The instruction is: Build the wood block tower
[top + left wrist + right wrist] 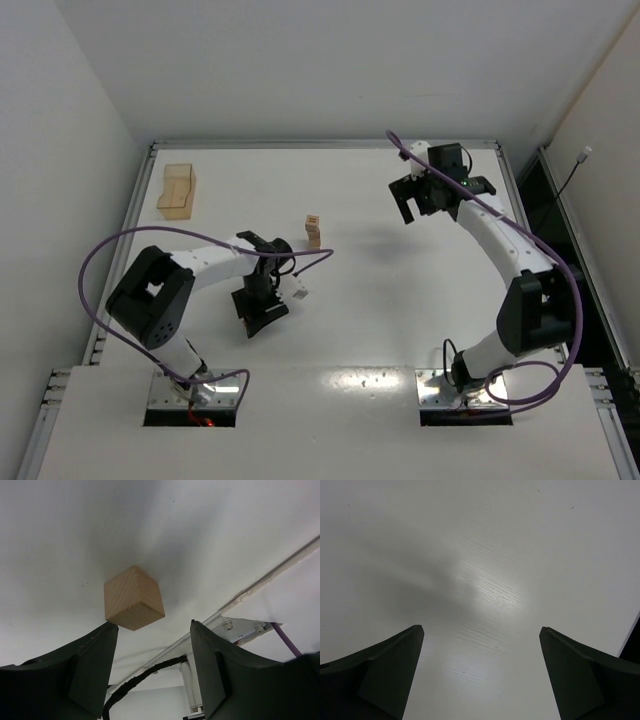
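Note:
The wood block tower point(313, 231) is a thin column of small tan cubes standing mid-table. In the left wrist view a loose tan wooden cube point(132, 598) lies on the white table, just beyond my left finger's tip. My left gripper point(152, 623) is open and empty, with the cube outside the gap. From above, the left gripper point(263, 318) sits low, near and to the left of the tower, with that cube visible just to its right. My right gripper point(428, 208) is open and empty at the far right, and in its own view point(481, 627) it is over bare table.
A larger pale tan box point(178, 190) stands at the far left of the table. A raised rim point(320, 144) edges the table. A purple cable point(290, 262) loops off the left arm toward the tower. A metal rail point(270, 575) crosses the left wrist view.

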You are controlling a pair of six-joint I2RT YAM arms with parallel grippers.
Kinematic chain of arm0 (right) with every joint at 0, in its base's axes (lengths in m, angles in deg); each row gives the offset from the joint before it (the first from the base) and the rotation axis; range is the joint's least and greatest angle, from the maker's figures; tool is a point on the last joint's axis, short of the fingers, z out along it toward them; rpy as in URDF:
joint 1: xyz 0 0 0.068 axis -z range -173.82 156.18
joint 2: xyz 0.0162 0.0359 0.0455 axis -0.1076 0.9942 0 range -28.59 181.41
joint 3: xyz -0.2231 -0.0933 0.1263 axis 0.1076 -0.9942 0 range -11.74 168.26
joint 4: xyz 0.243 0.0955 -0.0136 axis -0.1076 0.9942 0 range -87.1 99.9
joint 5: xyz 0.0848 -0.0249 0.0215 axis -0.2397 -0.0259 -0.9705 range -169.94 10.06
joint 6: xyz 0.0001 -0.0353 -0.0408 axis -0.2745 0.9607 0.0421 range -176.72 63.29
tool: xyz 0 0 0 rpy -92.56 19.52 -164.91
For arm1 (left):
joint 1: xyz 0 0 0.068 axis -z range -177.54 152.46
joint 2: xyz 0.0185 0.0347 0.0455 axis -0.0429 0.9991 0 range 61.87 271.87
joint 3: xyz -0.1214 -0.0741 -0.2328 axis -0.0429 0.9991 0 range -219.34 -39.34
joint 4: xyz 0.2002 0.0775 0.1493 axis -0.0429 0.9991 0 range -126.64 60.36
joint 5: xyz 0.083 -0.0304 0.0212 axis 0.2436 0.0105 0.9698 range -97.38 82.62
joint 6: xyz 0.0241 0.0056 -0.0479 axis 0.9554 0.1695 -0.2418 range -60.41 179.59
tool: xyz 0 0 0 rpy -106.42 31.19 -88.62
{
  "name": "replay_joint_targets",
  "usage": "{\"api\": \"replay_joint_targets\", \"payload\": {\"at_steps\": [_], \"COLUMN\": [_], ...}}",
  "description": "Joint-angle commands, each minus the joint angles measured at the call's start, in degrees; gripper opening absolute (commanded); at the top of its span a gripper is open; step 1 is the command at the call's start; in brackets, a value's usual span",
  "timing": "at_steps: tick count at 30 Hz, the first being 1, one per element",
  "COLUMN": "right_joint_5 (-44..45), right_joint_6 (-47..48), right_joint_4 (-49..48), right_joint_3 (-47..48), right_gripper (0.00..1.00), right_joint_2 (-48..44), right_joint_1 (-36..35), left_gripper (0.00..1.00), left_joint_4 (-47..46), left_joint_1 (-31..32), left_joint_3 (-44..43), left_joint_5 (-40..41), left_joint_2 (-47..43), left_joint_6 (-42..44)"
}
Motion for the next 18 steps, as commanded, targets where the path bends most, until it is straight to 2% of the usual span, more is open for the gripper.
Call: {"api": "replay_joint_targets", "payload": {"at_steps": [1,15,18], "right_joint_5": [-1.4,-1.4,-1.4], "right_joint_6": [-0.2,0.3,0.3], "right_joint_4": [-0.1,0.5,0.5], "right_joint_3": [2.5,2.5,2.5], "right_gripper": [0.99,0.97,0.97], "right_joint_2": [0.6,1.1,1.1], "right_joint_1": [0.4,-0.1,-0.1], "left_gripper": [0.56,0.56,0.50], "left_joint_4": [0.0,0.0,0.0], "left_joint_1": [0.8,1.3,1.3], "left_joint_3": [-0.5,-3.7,-3.7], "left_joint_5": [-1.5,-2.2,-2.2], "left_joint_2": [0.7,4.9,4.9], "left_joint_6": [0.9,0.4,0.4]}}
